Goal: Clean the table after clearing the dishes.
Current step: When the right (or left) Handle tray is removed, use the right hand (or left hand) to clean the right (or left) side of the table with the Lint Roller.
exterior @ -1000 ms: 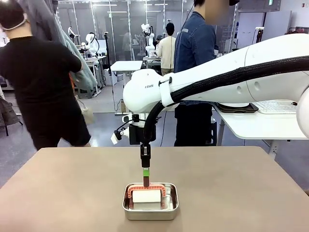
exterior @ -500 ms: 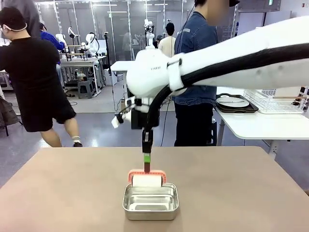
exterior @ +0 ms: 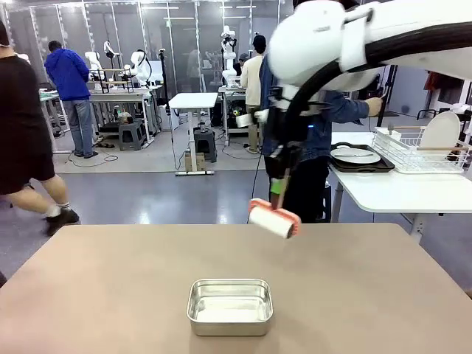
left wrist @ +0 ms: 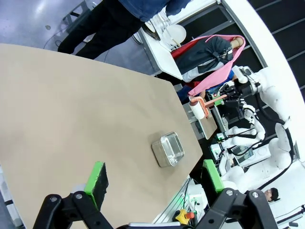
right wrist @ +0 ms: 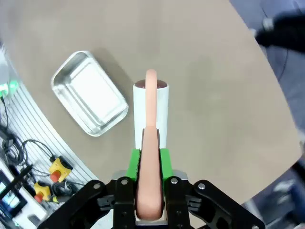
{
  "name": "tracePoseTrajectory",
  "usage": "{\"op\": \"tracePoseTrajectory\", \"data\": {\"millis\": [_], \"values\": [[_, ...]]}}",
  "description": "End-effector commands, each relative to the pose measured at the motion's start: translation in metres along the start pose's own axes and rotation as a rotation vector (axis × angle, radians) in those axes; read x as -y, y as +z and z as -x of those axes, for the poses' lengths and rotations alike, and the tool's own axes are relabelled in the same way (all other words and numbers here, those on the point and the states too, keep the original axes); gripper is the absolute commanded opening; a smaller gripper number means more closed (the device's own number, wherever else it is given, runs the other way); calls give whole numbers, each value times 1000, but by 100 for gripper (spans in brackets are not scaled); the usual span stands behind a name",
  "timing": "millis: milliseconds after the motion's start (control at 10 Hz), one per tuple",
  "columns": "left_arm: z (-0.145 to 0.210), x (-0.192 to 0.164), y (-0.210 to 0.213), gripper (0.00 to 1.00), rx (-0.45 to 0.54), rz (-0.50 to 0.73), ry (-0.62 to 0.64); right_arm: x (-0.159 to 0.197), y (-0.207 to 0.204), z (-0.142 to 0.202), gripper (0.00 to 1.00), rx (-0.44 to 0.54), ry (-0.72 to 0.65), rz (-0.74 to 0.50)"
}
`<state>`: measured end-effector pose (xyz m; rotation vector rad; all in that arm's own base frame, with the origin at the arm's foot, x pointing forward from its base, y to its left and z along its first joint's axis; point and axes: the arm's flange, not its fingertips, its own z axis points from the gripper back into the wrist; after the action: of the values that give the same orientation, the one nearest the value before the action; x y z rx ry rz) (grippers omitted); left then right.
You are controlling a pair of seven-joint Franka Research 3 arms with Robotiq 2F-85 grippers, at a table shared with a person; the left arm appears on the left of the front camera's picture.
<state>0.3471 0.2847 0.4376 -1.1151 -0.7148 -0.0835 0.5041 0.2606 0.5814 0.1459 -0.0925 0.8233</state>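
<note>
Seemingly a lab: workbenches (exterior: 193, 101), glass partitions (exterior: 177, 40) behind.

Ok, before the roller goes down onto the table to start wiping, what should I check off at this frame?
1. Grip on the roller: ok; the right gripper is shut on its pink handle.
2. Roller clear of the steel pan: ok; it hangs in the air beyond the pan's far side.
3. Dishes off the table: ok; a plate on a dark tray sits on the white side table.
4. Path clear of the left gripper: ok; it is open, holding nothing, apart from the pan.
5. Person's hand away from the table: ok; it is raised by the rack.
6. Roller surface clean: cannot tell.
</note>
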Motion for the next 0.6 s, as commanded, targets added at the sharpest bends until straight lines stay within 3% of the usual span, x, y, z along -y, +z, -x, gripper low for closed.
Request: {"op": "tracePoseTrajectory", "data": {"millis": [0, 100, 300, 400, 500], "values": [[2, 3, 4, 100, -14, -7, -6, 24, -18, 51, 0, 108, -364, -23], [2, 3, 4, 100, -14, -7, -6, 39, -21, 71, 0, 166, -455, -82], [2, 3, 4, 100, -14, -7, -6, 63, -39, 98, 0, 276, -489, -160], [2, 3, 4, 100, -14, -7, -6, 73, -15, 76, 0, 109, -434, -106], [2, 3, 4, 100, -14, -7, -6, 73, -15, 76, 0, 109, -434, -106]]}}
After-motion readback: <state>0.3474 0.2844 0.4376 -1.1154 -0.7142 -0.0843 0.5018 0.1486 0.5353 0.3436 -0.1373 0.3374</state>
